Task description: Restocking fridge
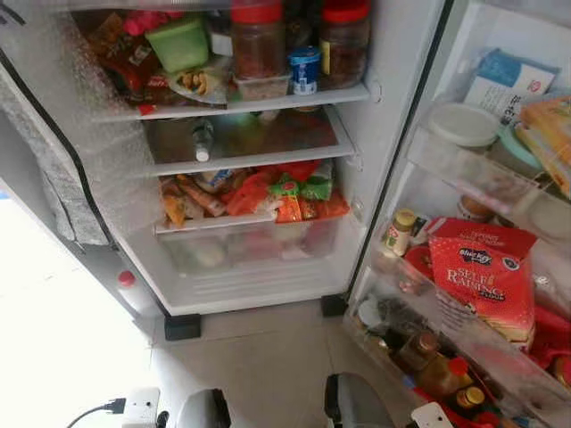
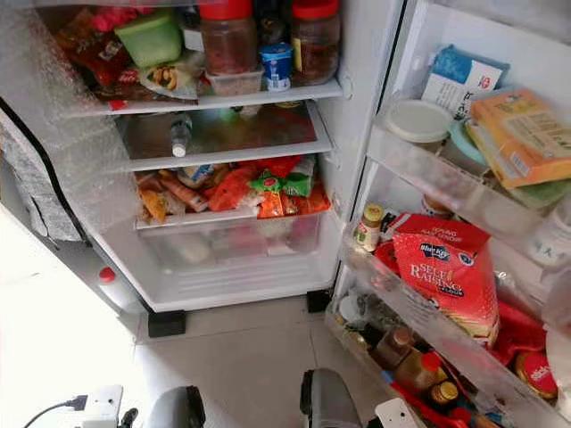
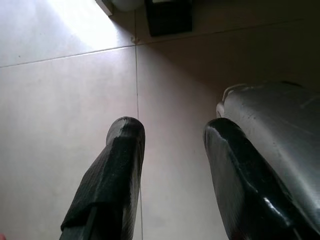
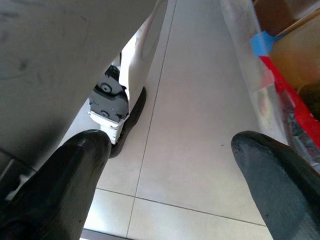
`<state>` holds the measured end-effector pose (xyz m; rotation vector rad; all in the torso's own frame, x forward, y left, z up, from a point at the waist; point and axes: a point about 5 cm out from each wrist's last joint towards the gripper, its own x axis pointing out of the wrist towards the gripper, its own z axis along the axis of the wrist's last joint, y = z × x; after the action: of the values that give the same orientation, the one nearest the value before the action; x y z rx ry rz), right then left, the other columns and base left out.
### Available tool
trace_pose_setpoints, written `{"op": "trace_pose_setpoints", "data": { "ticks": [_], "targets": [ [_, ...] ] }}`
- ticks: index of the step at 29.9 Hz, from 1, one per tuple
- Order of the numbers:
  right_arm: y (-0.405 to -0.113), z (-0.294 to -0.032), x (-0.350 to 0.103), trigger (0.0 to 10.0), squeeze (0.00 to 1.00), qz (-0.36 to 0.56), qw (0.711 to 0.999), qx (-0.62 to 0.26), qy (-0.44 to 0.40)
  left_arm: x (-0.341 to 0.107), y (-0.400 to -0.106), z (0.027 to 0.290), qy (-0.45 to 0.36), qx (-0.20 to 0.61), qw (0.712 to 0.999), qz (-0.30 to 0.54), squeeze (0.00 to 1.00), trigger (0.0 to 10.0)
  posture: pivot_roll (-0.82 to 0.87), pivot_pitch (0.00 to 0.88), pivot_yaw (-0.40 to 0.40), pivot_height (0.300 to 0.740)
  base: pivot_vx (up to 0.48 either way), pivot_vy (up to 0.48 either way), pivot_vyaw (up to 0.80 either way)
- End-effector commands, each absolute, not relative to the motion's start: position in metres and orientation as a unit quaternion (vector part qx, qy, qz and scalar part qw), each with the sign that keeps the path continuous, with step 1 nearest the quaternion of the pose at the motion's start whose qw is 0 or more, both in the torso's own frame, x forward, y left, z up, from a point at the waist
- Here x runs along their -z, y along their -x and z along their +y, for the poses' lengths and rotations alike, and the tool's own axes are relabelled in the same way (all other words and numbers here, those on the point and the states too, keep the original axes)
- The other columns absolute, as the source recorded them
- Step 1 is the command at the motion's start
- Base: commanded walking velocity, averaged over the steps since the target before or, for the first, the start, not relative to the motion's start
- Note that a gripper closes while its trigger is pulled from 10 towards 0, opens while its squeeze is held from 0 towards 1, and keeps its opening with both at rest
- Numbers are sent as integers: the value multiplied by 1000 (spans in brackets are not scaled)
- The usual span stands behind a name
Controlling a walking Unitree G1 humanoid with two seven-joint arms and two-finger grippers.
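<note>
White and wide open, the fridge (image 1: pixel 393 107) stood before the robot, its middle shelf (image 1: pixel 259 138) almost bare but for a small bottle (image 1: pixel 203 141). Restocking would go best there, I judged, reaching in level and clear of the door's flour bag (image 1: pixel 482 272). Both arms hung low over the tiled floor (image 3: pixel 60 100): left gripper (image 3: pixel 172 137) spread and empty, right gripper (image 4: pixel 172 147) likewise.

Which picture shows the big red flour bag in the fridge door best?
The right eye view: the red flour bag sits whole in the door shelf, its label facing the camera. The left eye view shows the bag too, nearer the picture's edge. The right wrist view catches a red strip behind the clear shelf wall, too little to tell.
</note>
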<state>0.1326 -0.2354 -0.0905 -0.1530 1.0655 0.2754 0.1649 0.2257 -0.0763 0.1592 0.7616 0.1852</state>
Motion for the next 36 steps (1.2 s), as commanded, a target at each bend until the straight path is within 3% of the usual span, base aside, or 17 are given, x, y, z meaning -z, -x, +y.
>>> {"op": "trace_pose_setpoints", "data": {
  "ticks": [1, 14, 26, 36],
  "targets": [
    [-133, -227, 92, 10000, 0, 503, 850, -147, 62, 79, -162, 223, -79, -85, 919, 377, 0, 10000, -70, 64, 10, 661, 0, 0, 0],
    [-133, -226, 92, 10000, 0, 501, 851, -148, 60, 79, -163, 221, -78, -81, 920, 376, 0, 10000, -72, 67, 12, 661, 0, 0, 0],
    [-133, -225, 92, 10000, 0, 500, 851, -150, 57, 79, -164, 217, -76, -73, 920, 377, 0, 10000, -70, 70, 16, 729, 0, 0, 0],
    [-132, -225, 92, 10000, 0, 504, 849, -149, 59, 81, -163, 215, -70, -73, 918, 383, 0, 10000, -75, 57, 17, 729, 0, 0, 0]
  ]
}}
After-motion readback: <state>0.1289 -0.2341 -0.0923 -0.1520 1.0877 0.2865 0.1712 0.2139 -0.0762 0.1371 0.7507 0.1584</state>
